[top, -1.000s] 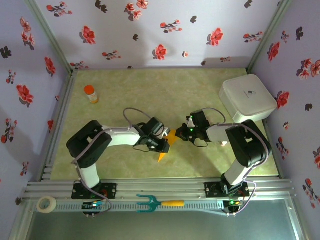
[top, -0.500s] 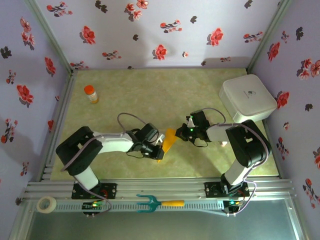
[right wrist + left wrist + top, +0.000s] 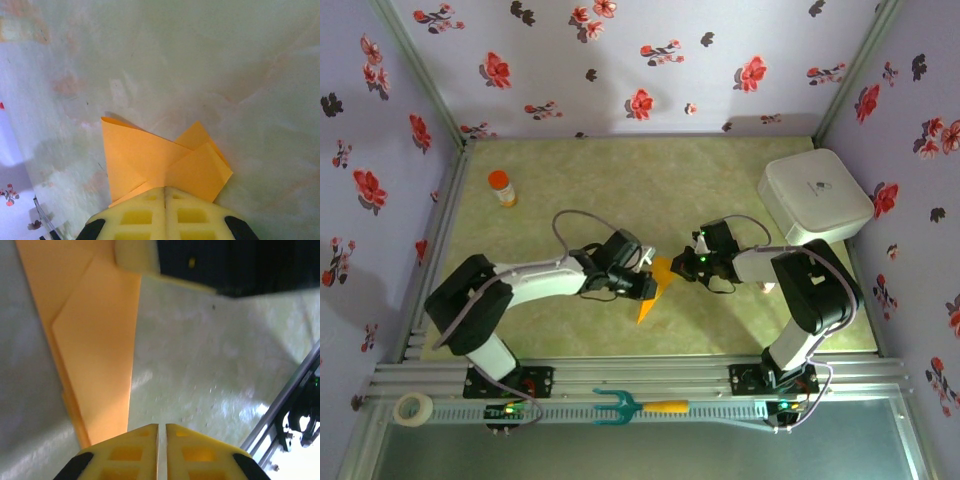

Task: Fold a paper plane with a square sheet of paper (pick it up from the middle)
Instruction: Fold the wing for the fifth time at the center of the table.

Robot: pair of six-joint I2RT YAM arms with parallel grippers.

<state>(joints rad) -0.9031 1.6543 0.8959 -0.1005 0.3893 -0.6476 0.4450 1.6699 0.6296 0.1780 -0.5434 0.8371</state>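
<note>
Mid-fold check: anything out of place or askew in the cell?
A teal fork lies on the near rail between the arm bases, off the mat, and a tape roll sits at the rail's left end. The flaps of the paper overlap unevenly.

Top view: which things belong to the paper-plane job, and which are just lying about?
Part of the job: folded orange paper; right gripper, pinching the paper's edge; left gripper, slightly open, right next to the paper.

Lying about: orange-capped bottle; white box; teal fork on the front rail; tape roll.
</note>
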